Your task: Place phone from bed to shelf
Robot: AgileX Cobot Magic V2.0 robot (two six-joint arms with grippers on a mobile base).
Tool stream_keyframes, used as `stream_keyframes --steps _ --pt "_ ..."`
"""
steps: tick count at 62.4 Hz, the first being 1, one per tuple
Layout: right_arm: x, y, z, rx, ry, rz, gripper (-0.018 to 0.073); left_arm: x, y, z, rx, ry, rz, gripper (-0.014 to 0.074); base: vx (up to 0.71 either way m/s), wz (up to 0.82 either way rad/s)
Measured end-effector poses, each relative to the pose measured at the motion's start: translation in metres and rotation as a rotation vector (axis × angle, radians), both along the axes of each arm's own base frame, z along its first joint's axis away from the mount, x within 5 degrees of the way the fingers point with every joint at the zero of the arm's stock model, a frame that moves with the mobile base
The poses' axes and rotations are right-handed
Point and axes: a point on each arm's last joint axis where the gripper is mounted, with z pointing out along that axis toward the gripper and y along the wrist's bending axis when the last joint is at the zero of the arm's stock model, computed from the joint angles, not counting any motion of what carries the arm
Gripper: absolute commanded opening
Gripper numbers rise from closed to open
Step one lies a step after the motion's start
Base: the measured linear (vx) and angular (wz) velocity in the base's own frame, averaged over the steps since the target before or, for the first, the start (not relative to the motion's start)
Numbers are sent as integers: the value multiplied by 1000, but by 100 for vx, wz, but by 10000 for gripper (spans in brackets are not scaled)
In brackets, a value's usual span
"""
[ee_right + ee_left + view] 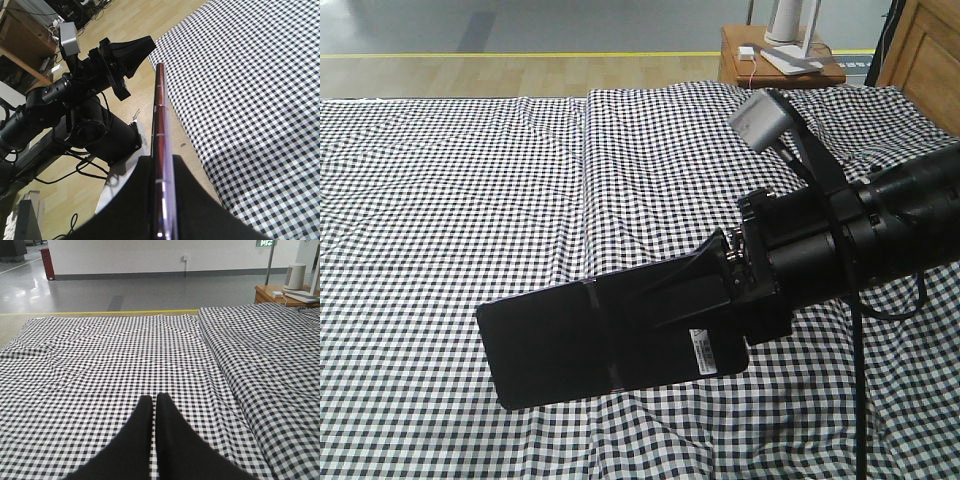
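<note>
The phone (550,350) is a thin black slab with a white sticker near one end, held level above the bed (450,180), a wide black-and-white gingham surface. My right gripper (605,325) reaches in from the right and is shut on it. In the right wrist view the phone (161,115) shows edge-on, pinkish-silver, clamped between the black fingers (192,200). My left gripper (152,401) hovers over the bed (110,350), shut with nothing in it. Light plank boards at the top left are the floor (22,47).
A small reddish-brown side table (760,62) with a white device stands past the bed's far edge. Panelled wooden furniture (925,50) is at the far right. My left arm (75,90) and the robot base with cables sit on the wood floor beside the bed (250,100).
</note>
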Motion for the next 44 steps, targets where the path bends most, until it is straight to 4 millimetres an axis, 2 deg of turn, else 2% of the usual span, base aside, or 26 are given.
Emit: stream_keyframes --steps 44 --pt "0 0 0 6 3 -1 -2 0 0 0 0 0 0 1 0 0"
